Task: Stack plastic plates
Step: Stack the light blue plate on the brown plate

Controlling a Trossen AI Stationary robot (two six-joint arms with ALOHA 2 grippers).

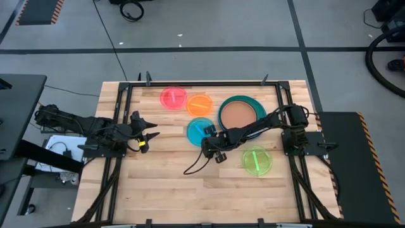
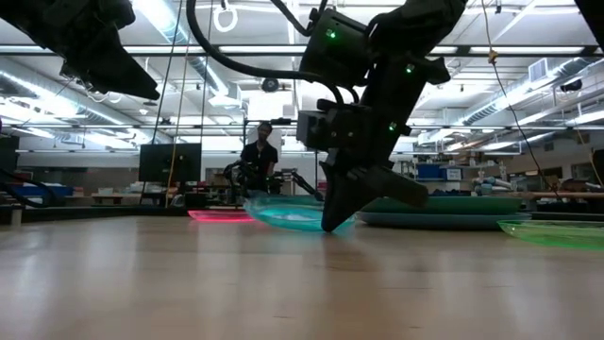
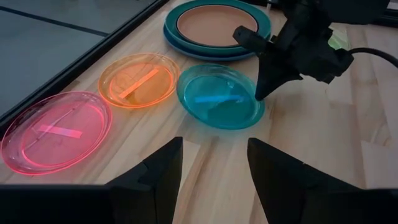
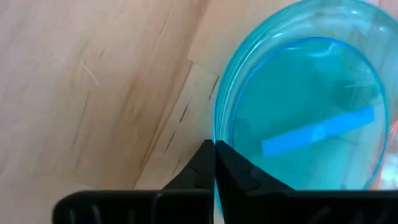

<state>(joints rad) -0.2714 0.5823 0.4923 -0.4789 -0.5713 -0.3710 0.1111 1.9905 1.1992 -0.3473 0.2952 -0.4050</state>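
This is a robotics lab or workshop hall. A wooden worktable on a black metal frame stands on a grey concrete floor marked with dark lines and hazard-striped mats. Cables trail across the floor. Far beyond the table, long ceiling strip lights run overhead, a dark monitor stands at left, cluttered benches line the back, and a person stands there.

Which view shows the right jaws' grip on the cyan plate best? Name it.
The right wrist view: the right gripper is shut on the cyan plate at its rim. The left wrist view shows the whole plate, the contact small. The high view hides the contact under the arm; the low view shows it edge-on.
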